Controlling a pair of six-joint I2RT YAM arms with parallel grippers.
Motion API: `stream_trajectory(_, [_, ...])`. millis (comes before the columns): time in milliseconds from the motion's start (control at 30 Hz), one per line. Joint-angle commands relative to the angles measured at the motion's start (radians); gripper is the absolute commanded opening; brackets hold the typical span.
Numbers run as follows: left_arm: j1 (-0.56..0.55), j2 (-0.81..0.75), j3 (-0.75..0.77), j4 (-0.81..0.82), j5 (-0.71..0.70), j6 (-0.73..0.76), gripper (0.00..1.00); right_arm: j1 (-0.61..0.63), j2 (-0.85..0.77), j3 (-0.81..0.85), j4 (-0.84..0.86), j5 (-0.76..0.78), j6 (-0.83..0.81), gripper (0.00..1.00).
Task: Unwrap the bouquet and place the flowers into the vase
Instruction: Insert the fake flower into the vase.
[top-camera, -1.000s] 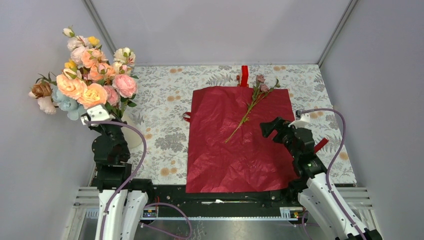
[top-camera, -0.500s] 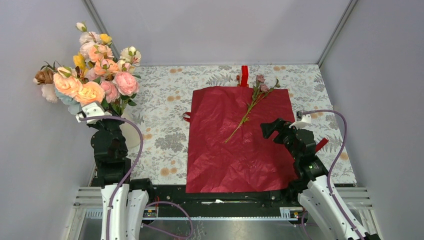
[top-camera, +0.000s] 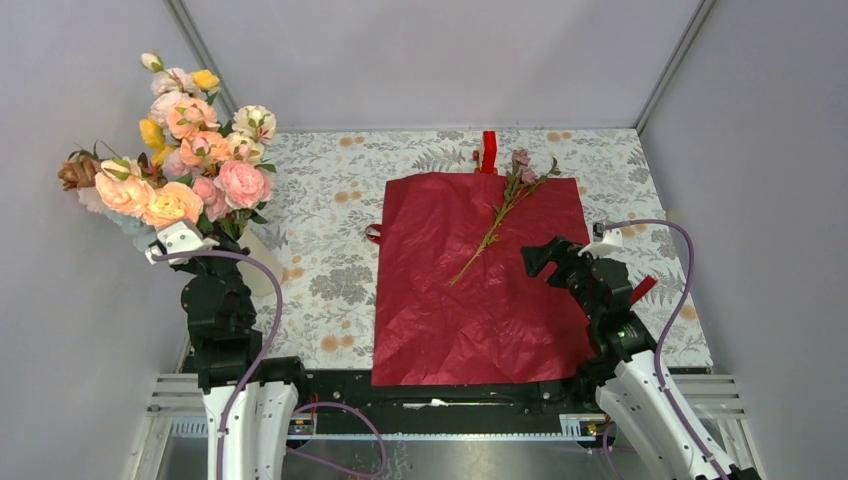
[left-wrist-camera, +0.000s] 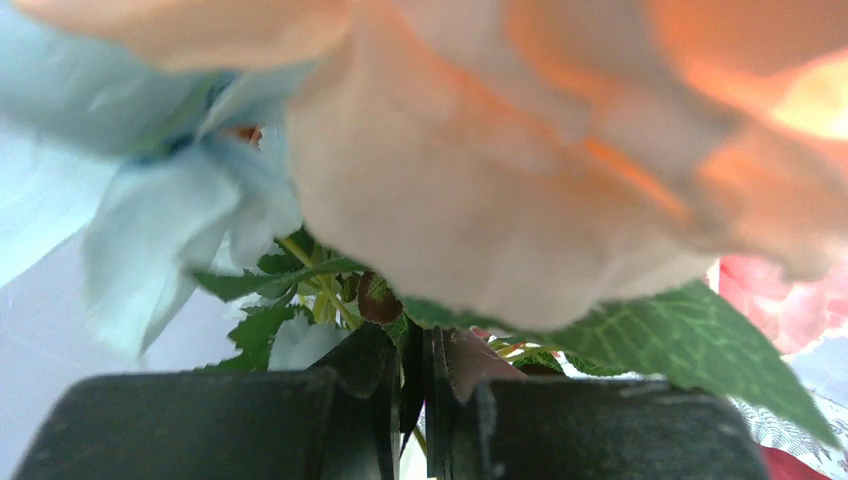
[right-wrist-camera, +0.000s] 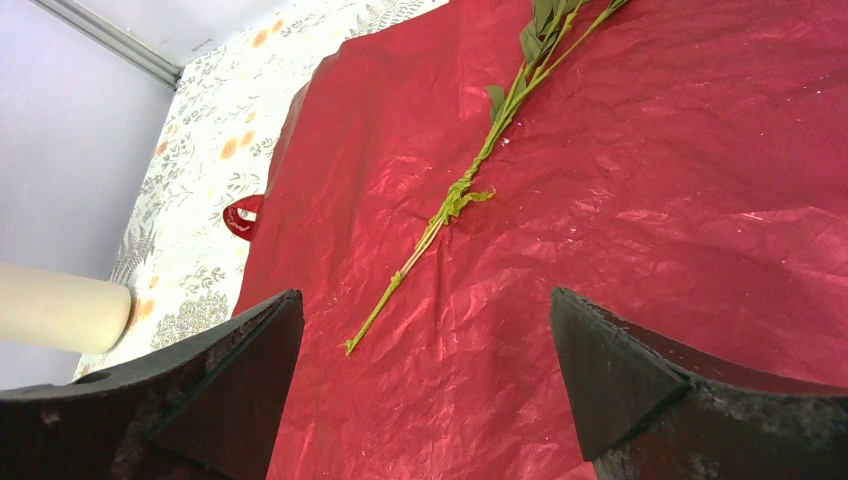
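Left pincer (left-wrist-camera: 420, 352) clenched on big bunch (top-camera: 185, 160) stems. Right pincer (right-wrist-camera: 425, 310) released; flower (right-wrist-camera: 465, 192) ahead of it: light, thin, floppy. I'd pinch mid-stem gently.

Bright, even light: the red wrapping paper (top-camera: 480, 290) glints softly, while peach petals (left-wrist-camera: 480, 170) left of it blur at close range.

You see the wrapping paper (top-camera: 480, 300) crinkled, faintly glossy. Desk (top-camera: 330, 190) cover is matt printed cloth. Vase (right-wrist-camera: 60, 308) smooth, matt. Rose bunch (left-wrist-camera: 480, 180) has soft cloth-like petals, veined matt leaves. Fingers (right-wrist-camera: 640, 390) of the right pincer (right-wrist-camera: 426, 335) are rough, matt black.
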Motion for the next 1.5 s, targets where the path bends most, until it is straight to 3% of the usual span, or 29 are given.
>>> stream_trajectory(0, [0.003, 0.001, -0.02, -0.092, -0.03, -0.057, 0.0, -0.006, -0.009, 0.029, 0.007, -0.013, -0.01, 0.98])
stream_trajectory(200, [0.003, 0.014, -0.016, -0.155, -0.077, -0.096, 0.0, -0.006, -0.013, 0.026, 0.007, -0.016, -0.009, 0.98])
stream_trajectory(467, [0.003, 0.014, -0.007, -0.198, -0.094, -0.098, 0.19, -0.006, -0.01, 0.029, 0.007, -0.023, -0.005, 0.98])
stream_trajectory(1067, [0.003, -0.046, 0.033, -0.25, -0.028, -0.067, 0.43, -0.006, -0.012, 0.041, -0.002, -0.029, 0.001, 0.98])
stream_trajectory(1233, [0.003, -0.059, 0.062, -0.291, 0.009, -0.071, 0.45, -0.006, -0.013, 0.046, -0.012, -0.027, -0.004, 0.98])
stream_trajectory(1367, [0.003, -0.059, 0.088, -0.33, 0.024, -0.081, 0.62, -0.006, -0.016, 0.051, -0.018, -0.027, -0.006, 0.98])
stream_trajectory(1467, [0.003, -0.062, 0.101, -0.353, 0.027, -0.087, 0.69, -0.006, -0.017, 0.053, -0.02, -0.027, -0.005, 0.98])
